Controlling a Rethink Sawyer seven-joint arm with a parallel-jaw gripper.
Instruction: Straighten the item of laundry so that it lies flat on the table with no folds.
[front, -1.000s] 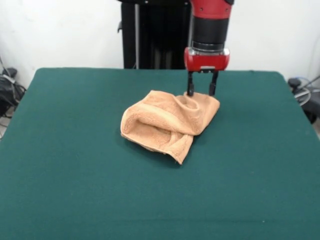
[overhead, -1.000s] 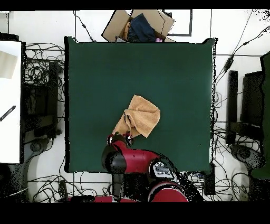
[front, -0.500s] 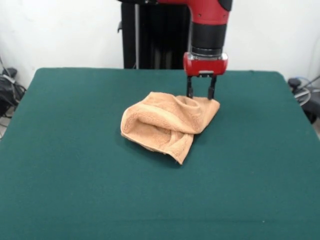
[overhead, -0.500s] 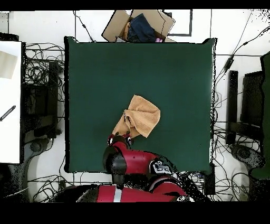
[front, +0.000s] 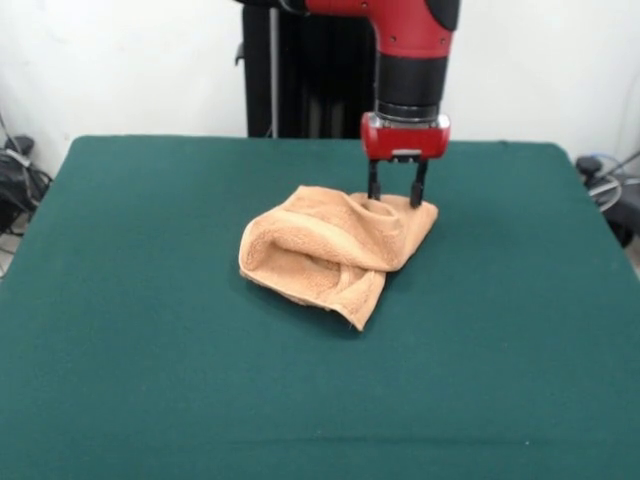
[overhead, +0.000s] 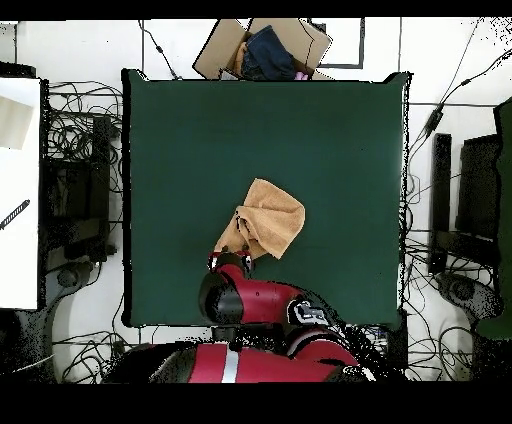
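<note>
Towel (front: 335, 250) of peach-orange terry lies crumpled near the middle of the green table (front: 150, 380), folded over itself into a thick bundle with a rolled edge and one corner pointing outward. Gripper (front: 394, 197) hangs above the towel's far corner, fingers spread apart, tips at the cloth.

towel (front: 332, 248): underside and inner layers hidden by its own folds; band stripes not discernible | gripper (front: 394, 196): in the overhead view partly covered by the red arm (overhead: 250, 300), but its fingertips by the towel's corner can be seen | arm: upper part cut off by front view's top edge | box (overhead: 262, 48) beyond the table (overhead: 330, 130): contents too small to tell
</note>
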